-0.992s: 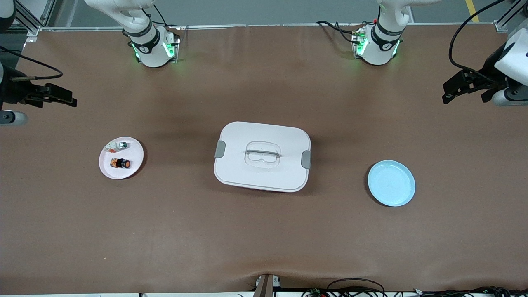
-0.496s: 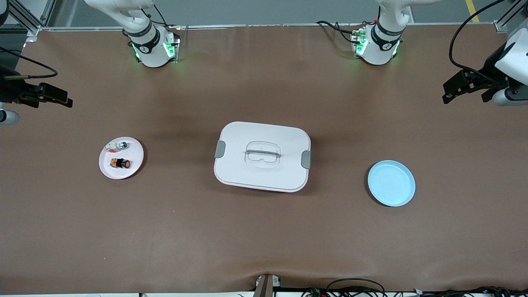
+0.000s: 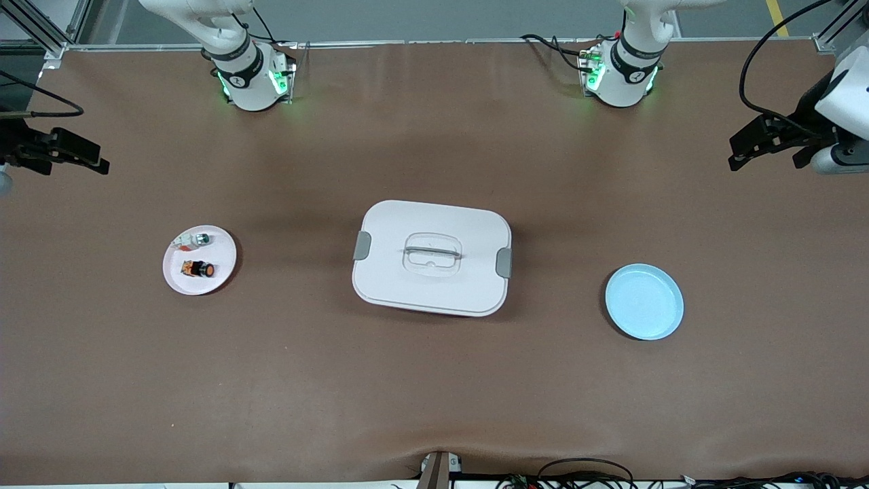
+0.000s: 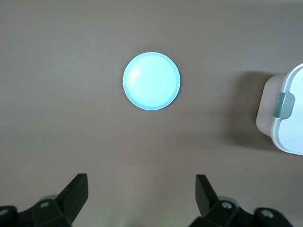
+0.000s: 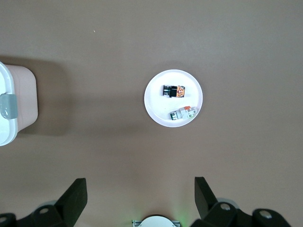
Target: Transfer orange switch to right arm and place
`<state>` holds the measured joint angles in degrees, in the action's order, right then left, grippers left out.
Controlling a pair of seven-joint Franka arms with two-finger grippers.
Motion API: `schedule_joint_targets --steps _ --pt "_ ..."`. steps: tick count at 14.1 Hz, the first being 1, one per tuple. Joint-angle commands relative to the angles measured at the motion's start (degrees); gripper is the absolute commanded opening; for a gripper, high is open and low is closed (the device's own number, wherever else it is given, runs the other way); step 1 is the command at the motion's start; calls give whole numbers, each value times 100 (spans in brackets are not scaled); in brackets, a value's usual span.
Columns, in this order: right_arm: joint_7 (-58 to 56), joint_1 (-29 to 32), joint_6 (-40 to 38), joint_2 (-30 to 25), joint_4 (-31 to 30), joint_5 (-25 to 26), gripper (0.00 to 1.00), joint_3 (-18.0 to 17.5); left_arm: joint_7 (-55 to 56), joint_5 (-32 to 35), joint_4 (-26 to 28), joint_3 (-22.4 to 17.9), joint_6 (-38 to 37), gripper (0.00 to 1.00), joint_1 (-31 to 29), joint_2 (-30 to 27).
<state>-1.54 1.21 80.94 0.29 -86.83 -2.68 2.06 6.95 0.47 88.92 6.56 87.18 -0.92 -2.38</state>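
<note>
Sitting on the white plate [image 3: 220, 275], near the right arm's end: orange switch [image 3: 197, 269]. Hanging wide open, holding nothing: left gripper [image 4: 142, 201], right gripper [image 5: 139, 198]. Maybe grabbing the greenish part [image 3: 195, 239] just beside it by mistake.

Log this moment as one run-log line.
left hand: open, above table | right hand: open, above table | orange switch: on white plate, untouched | blue plate: empty

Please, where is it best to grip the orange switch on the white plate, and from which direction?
Probably from straight above, across the black body of the orange switch: it lies on its side on the white plate, cap toward the box, apart from the small silver part.
</note>
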Motion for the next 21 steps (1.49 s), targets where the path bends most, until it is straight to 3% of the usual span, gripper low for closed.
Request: schedule_joint_targets --steps 1,9,21 --pt "75 28 27 -126 -36 -40 100 -21 -124 -30 46 -15 53 100 -23 -96" --pt "75 37 290 -520 -527 -40 100 -21 -124 -21 11 -15 141 100 -23 -35" --pt "58 37 317 -688 -678 -40 100 -21 -141 -12 -77 -32 133 100 -23 -35"
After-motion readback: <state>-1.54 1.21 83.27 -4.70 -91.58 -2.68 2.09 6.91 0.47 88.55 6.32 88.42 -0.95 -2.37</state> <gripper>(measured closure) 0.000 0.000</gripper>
